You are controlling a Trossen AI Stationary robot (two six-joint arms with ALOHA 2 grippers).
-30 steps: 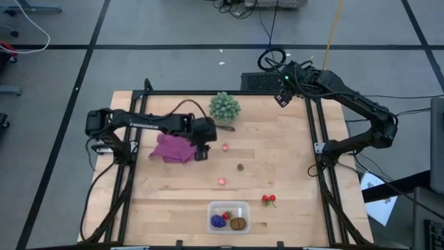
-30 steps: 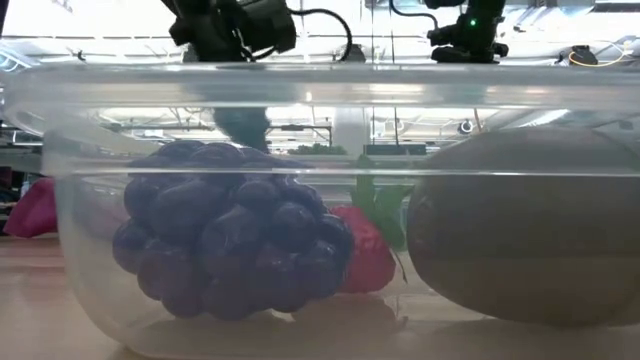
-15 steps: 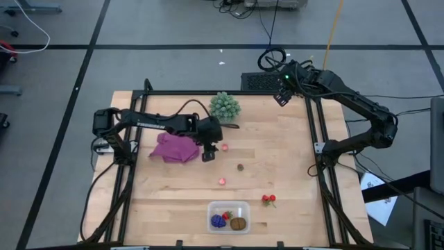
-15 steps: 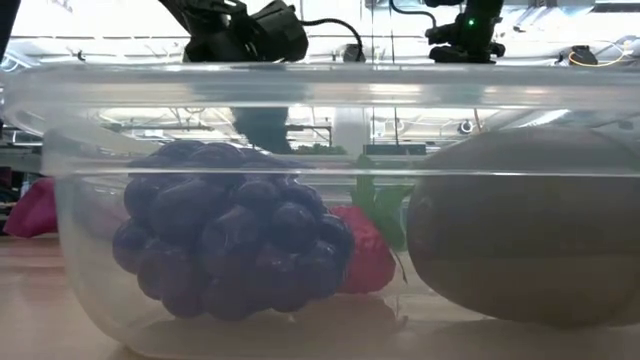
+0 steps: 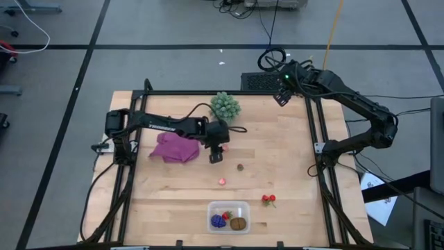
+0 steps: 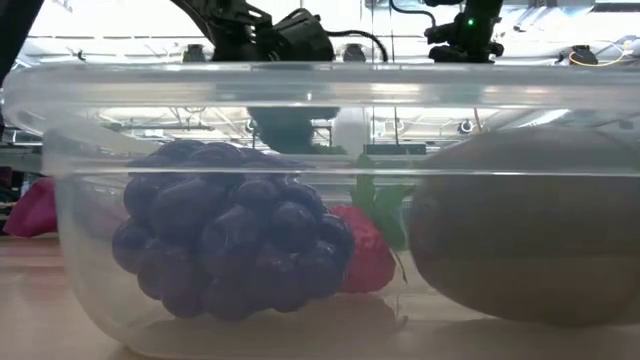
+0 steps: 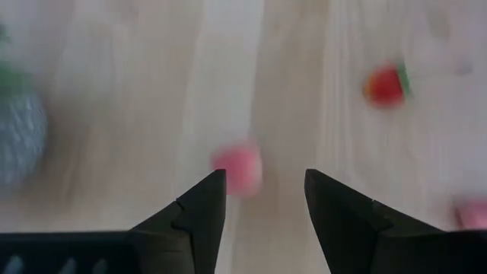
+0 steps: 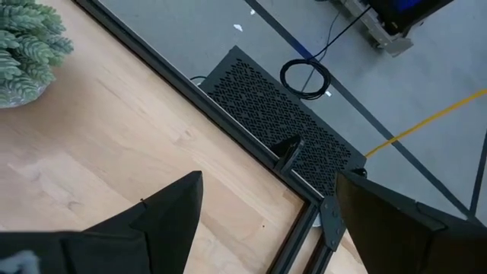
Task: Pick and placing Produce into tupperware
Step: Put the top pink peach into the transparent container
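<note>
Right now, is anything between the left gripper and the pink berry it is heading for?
Nothing visible. The left gripper is open over bare wood, and the pink berry lies just ahead of the gap between its fingers, with nothing between them.

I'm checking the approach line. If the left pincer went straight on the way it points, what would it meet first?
Most likely the pink berry: it sits just ahead of the open left pincer, in line with the gap between its fingers. Depth is unclear, so how close it is cannot be told.

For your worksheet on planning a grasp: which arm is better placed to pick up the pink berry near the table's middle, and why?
Left. The left claw hangs open right over the pink berry, which sits between its fingers. The right claw waits at the table's far corner.
</note>
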